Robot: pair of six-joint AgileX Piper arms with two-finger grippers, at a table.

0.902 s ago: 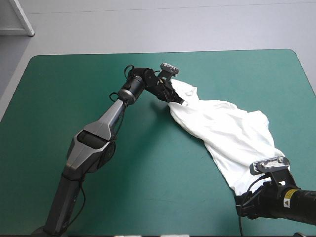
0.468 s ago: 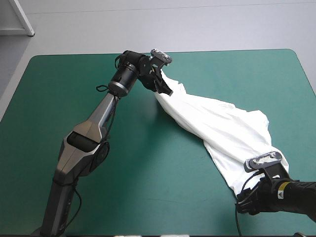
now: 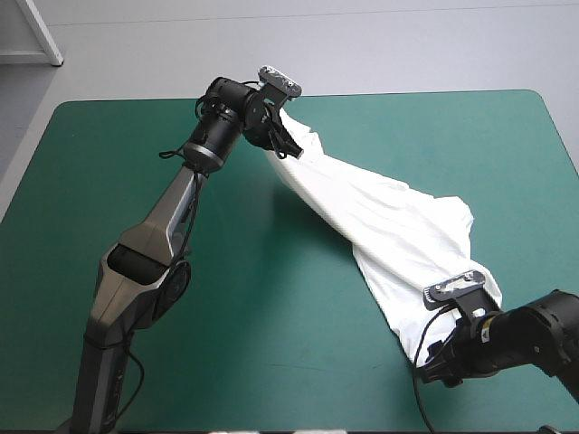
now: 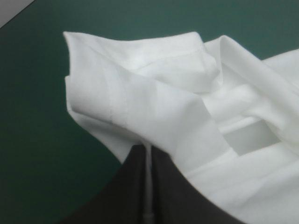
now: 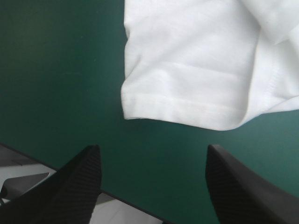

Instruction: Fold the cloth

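Observation:
The white T-shirt (image 3: 389,226) lies stretched in a long band from the far middle of the teal-green table to the near right. My left gripper (image 3: 288,145) is shut on the T-shirt at its far end; in the left wrist view the black fingers (image 4: 135,186) meet in a point with a hemmed fold of the T-shirt (image 4: 154,107) pinched at their tip. My right gripper (image 3: 432,375) is open at the near right, just short of the shirt's near hem. The right wrist view shows that hem of the T-shirt (image 5: 196,65) ahead of the spread fingers (image 5: 74,182), nothing between them.
The table's near edge (image 5: 117,198) runs just under my right gripper's fingers. Bare teal-green cover (image 3: 271,298) spreads over the left and middle of the table. The far edge (image 3: 407,93) lies close behind the left gripper.
My left gripper has pulled the shirt's far end toward the far left, drawing the cloth along. My right gripper has barely shifted along the near edge, staying by the near hem.

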